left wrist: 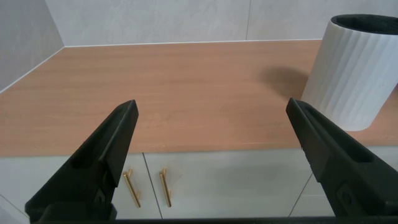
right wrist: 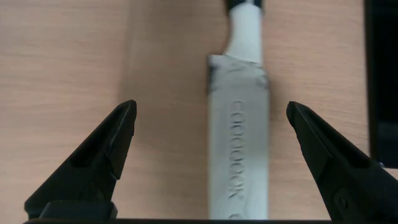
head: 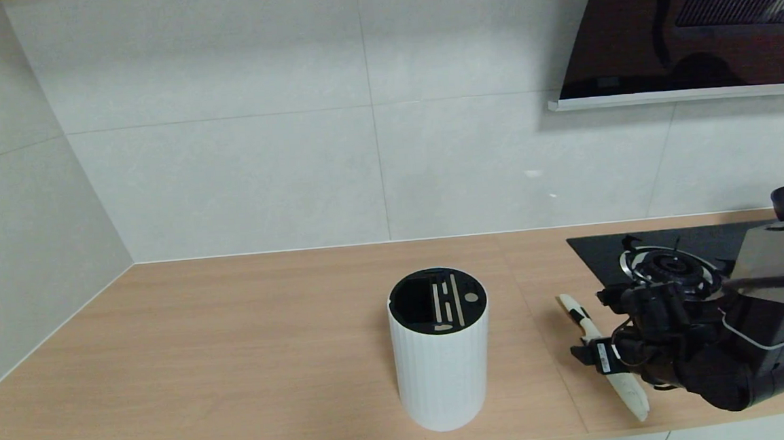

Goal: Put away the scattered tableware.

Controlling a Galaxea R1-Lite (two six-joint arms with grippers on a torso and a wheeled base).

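Wide-open right gripper (right wrist: 210, 111) hangs over white knife (right wrist: 239, 168) on wooden counter (head: 236, 338) below tiled wall (head: 240, 181).
Knife lies between ribbed holder (head: 441, 360) and black hob (head: 605, 251); left gripper (left wrist: 211, 109), jaws equally wide, faces gold cabinet handles (left wrist: 164, 186).

The countertop (head: 236, 338) is wood-grained, with a smooth matt finish. The knife holder (head: 442, 366) has a white, finely ribbed matt wall and a flat black slotted top. The knife (right wrist: 239, 155) has a dull white, ceramic-looking blade. The wall tiles (head: 258, 153) are pale and faintly satin. The hob (head: 598, 251) and range hood (head: 659, 27) are glossy black glass. The burner (head: 670, 265) has a bright metal ring.
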